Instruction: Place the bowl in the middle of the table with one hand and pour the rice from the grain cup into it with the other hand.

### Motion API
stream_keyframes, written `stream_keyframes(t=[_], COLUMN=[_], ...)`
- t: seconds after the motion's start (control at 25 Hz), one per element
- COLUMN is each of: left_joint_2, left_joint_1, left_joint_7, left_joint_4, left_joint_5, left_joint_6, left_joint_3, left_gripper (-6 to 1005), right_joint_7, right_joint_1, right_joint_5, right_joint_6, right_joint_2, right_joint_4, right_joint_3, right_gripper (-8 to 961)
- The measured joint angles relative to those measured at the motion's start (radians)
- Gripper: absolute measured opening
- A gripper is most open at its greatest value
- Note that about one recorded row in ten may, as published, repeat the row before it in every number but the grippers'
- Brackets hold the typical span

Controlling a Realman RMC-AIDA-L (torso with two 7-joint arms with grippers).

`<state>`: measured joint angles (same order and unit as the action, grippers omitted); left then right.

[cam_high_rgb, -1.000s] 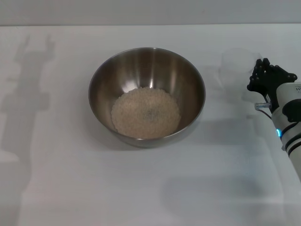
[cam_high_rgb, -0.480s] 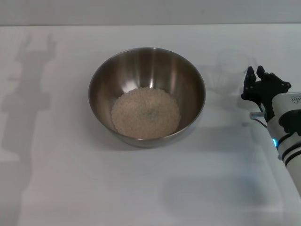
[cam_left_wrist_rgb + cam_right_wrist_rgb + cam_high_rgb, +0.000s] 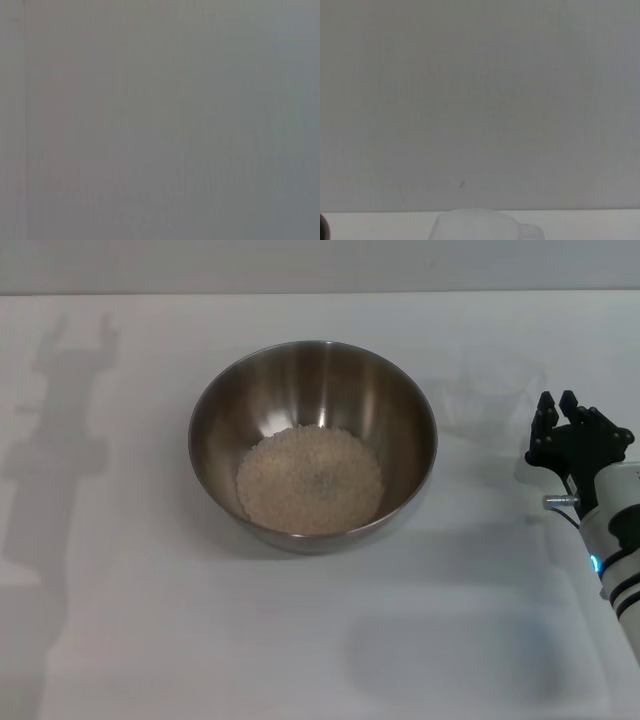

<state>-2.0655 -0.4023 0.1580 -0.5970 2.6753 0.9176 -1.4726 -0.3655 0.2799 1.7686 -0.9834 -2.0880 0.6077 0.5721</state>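
Note:
The steel bowl (image 3: 312, 445) stands in the middle of the white table (image 3: 150, 620), and a pale heap of rice (image 3: 310, 480) covers its bottom. To its right, the transparent grain cup (image 3: 490, 392) stands upright on the table and looks empty. My right gripper (image 3: 557, 402) is open just right of the cup and apart from it, holding nothing. In the right wrist view the grain cup (image 3: 480, 225) shows at the picture's edge. My left gripper is out of view; the left wrist view shows only plain grey.
The left arm's shadow (image 3: 60, 440) falls across the table's left side. A grey wall (image 3: 320, 265) runs behind the table's far edge.
My right gripper set the grain cup down right of the bowl, let go of it, and has drawn back toward the right. The bowl and rice have not moved.

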Motion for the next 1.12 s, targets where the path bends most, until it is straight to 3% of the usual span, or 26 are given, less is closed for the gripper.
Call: stream_keyframes(t=[0.36, 1.12], left_joint_2=[-0.001, -0.002], left_joint_1=[0.008, 0.113], left_joint_7=[-0.004, -0.011], left_joint_4=[0.011, 0.034], left_joint_5=[0.0, -0.001], left_joint_6=[-0.008, -0.019], left_joint_3=[0.0, 0.053], left_gripper=[571, 570], right_joint_7=[-0.011, -0.028], right_joint_1=[-0.015, -0.046], right_joint_5=[0.003, 0.005], right_joint_6=[-0.078, -0.375], right_joint_2=[0.002, 0.008], right_joint_4=[0.005, -0.036], right_joint_3=[-0.054, -0.112], right_gripper=[189, 189])
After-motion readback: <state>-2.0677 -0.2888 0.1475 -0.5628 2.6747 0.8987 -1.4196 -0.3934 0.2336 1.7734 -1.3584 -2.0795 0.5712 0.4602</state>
